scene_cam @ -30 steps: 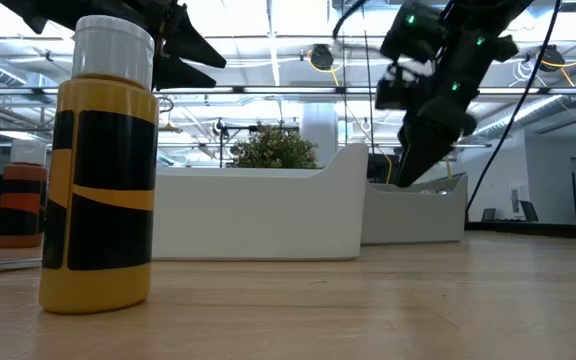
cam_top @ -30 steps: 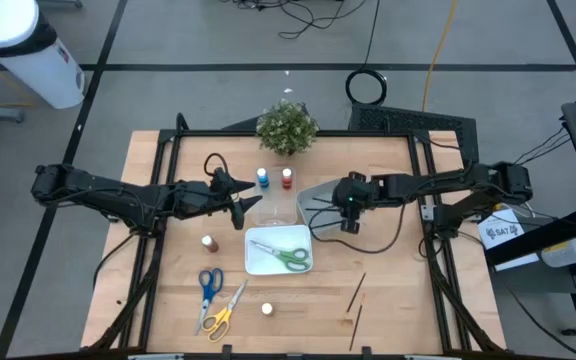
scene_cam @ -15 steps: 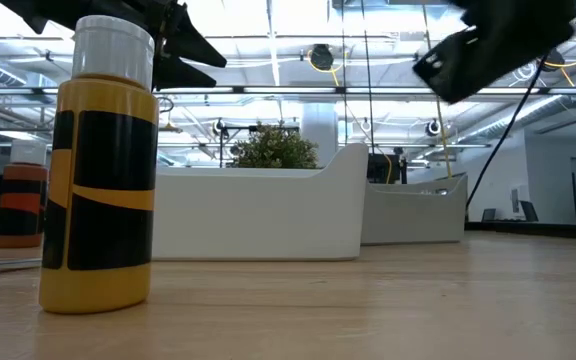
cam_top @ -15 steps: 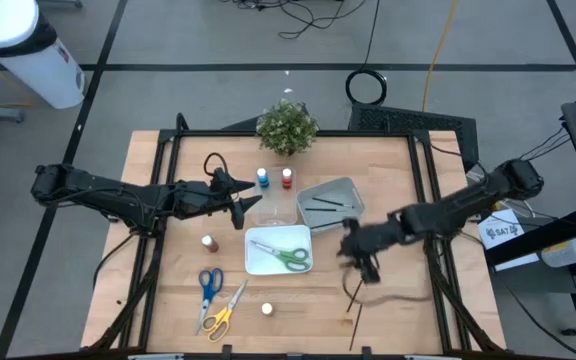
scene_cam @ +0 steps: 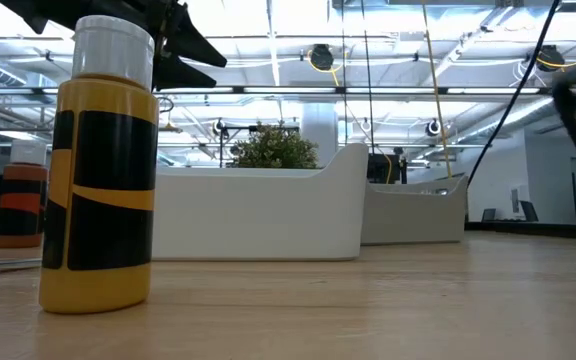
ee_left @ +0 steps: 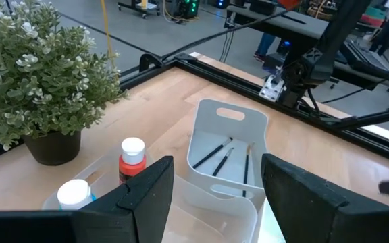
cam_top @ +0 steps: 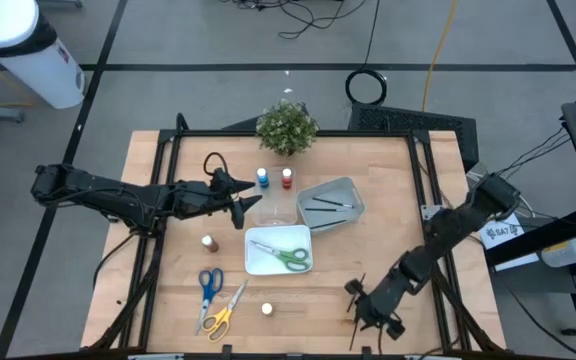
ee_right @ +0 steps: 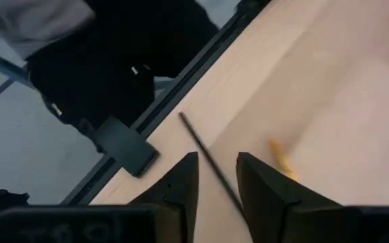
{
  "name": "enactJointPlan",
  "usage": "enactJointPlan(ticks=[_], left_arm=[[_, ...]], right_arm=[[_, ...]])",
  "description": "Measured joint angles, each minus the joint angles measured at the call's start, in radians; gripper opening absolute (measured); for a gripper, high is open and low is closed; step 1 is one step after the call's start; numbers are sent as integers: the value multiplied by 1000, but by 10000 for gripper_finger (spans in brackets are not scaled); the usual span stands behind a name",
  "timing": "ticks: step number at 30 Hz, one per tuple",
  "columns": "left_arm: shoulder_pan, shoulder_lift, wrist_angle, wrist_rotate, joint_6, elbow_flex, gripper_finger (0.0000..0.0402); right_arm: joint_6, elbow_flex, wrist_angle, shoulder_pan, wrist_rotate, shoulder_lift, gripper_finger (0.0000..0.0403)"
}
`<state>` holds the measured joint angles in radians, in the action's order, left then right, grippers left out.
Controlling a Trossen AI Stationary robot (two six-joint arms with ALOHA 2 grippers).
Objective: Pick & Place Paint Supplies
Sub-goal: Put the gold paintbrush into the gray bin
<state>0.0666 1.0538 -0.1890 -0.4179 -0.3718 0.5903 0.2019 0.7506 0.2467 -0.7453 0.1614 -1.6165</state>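
Change since earlier: right arm has swung from the grey tray to the near desk edge; left arm unmoved.
Loose brushes: one thin dark brush [cam_top: 359,287] on bare desk [cam_top: 398,180] right of the white tray; a second brush [ee_right: 210,164] lies on the wood between the right fingers in the right wrist view, not touched as far as can be seen.
Right gripper [cam_top: 368,312]: low over the near desk edge by the loose brushes; fingers [ee_right: 181,185] a narrow gap apart, nothing pinched.
Brushes in tray: three dark brushes [ee_left: 227,156] lying in the grey tray [cam_top: 330,203].
Green scissors [cam_top: 289,256]: inside the white tray [cam_top: 278,250].
Other scissors: blue scissors [cam_top: 209,283] and yellow scissors [cam_top: 221,315] side by side on the desk, near left.
Bottles: blue bottle [cam_top: 263,177] and red bottle [cam_top: 287,178] upright inside the clear tray [cam_top: 278,209]; brown bottle [cam_top: 209,243] left of the white tray; yellow bottle [cam_top: 266,309] near the front edge.
Left gripper [cam_top: 248,207]: hovering at the clear tray's left side; fingers [ee_left: 147,192] spread, empty.
Plant [cam_top: 287,127]: far desk edge, behind the bottles.
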Motion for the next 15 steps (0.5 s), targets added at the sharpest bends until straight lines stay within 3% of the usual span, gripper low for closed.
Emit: enactJointPlan(ticks=[4,8,15], left_arm=[[0,0,-3,0,-9,0,237],[0,0,-3,0,-24,0,237],[0,0,-3,0,-26,0,237]], right_arm=[[-5,0,95,-17,0,-98,58],[-17,-1,72,-15,-19,-142,35],[-71,3,-59,-4,-215,-148,6]])
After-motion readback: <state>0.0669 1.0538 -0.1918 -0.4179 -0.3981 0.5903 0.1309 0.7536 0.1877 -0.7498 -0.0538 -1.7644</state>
